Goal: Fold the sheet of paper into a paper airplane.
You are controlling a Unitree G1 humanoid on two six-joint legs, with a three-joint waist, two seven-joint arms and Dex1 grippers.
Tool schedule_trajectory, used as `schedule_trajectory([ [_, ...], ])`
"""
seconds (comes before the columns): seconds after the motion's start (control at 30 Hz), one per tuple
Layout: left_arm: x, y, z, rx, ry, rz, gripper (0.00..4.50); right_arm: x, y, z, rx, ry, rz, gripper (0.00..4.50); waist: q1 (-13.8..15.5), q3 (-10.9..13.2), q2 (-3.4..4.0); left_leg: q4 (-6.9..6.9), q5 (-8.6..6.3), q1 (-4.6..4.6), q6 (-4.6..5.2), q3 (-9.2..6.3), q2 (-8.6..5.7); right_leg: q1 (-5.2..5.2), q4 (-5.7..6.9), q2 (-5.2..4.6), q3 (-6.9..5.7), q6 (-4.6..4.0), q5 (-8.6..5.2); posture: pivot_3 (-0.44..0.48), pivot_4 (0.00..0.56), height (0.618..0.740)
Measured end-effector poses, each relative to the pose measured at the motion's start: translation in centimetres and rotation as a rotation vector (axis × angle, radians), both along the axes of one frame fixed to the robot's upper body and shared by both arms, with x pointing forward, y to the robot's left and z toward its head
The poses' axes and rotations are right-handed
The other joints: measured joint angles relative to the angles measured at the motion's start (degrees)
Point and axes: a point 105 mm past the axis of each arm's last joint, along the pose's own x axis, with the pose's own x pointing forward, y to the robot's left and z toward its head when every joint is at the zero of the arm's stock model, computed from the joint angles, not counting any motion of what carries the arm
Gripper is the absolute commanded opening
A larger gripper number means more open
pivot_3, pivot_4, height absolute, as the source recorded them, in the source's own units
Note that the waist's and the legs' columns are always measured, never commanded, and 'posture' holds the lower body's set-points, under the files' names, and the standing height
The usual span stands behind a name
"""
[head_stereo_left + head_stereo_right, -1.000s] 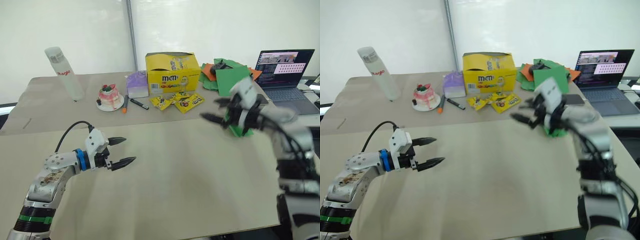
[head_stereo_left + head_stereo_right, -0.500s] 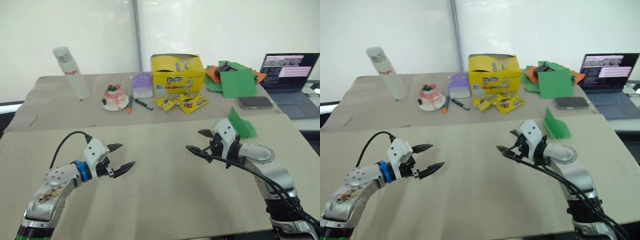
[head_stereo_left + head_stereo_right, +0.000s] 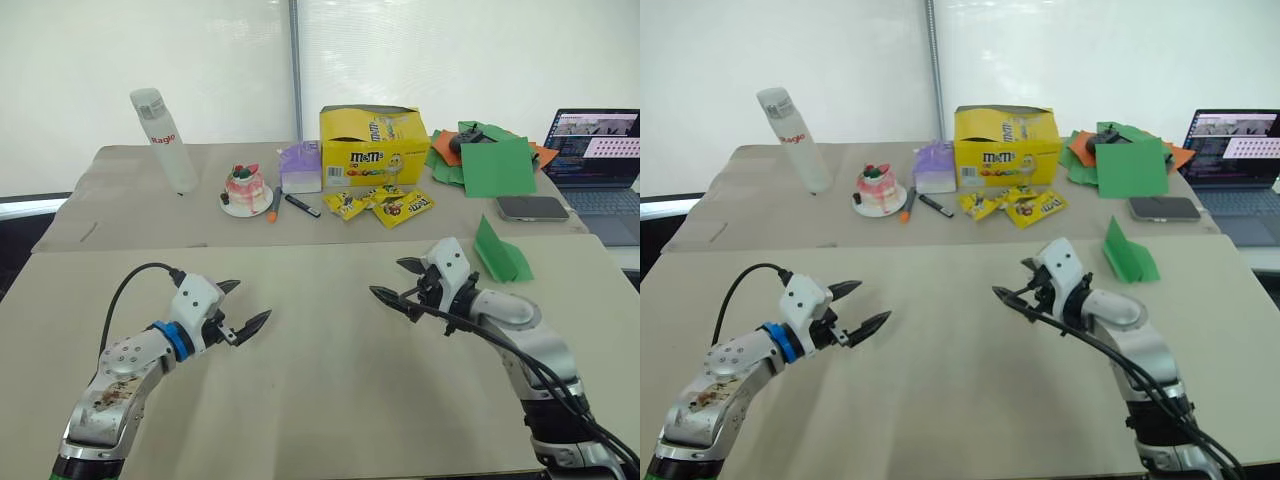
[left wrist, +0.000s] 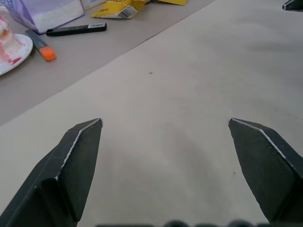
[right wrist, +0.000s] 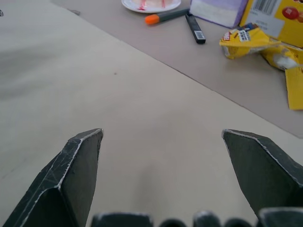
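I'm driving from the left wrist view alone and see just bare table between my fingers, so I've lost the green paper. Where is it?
Observer: The paper airplane lies on the table at the robot's right, beyond the right gripper.
Operator: Is either gripper holding it?
Observer: No. The right gripper is open and empty, clear of the paper; the left gripper is open too, over bare table.
Operator: What shape is the paper in?
Observer: It is a creased wedge, one flap standing up off the table.
Operator: Any other green paper I might confuse it with?
Observer: Yes, a bigger green square lies farther back near the laptop.
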Motion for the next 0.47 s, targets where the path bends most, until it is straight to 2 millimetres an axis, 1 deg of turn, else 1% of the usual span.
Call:
schedule_trajectory([
  [0.2, 0.4, -0.1, 0.0, -0.011, -0.037, 0.045, 4.50, -0.7, 0.0, -1.4, 0.037, 0.005, -0.038, 4.44, 0.1, 0.0, 0.00, -0.01, 0.00, 0.02, 0.00, 0.13, 0.04, -0.03, 0.00, 0.06, 0.07, 0.01, 0.00, 0.000, 0.150, 0.740],
  [0.3, 0.3, -0.4, -0.2, -0.031, -0.041, 0.049, 4.50, -1.2, 0.0, -2.2, 0.040, 0.013, -0.042, 4.44, 0.1, 0.0, 0.00, -0.01, -0.01, 0.03, 0.01, 0.18, 0.04, -0.03, 0.00, 0.06, 0.09, 0.02, 0.01, 0.000, 0.150, 0.740],
  [0.47, -0.1, -1.0, -1.3, -0.058, -0.001, 0.041, 4.50, -1.2, 0.1, -2.1, 0.032, -0.002, -0.041, 4.44, 0.1, 0.0, -0.01, -0.04, -0.03, 0.04, -0.02, 0.44, 0.22, -0.09, -0.02, 0.22, 0.11, 0.02, 0.01, 0.000, 0.150, 0.740],
])
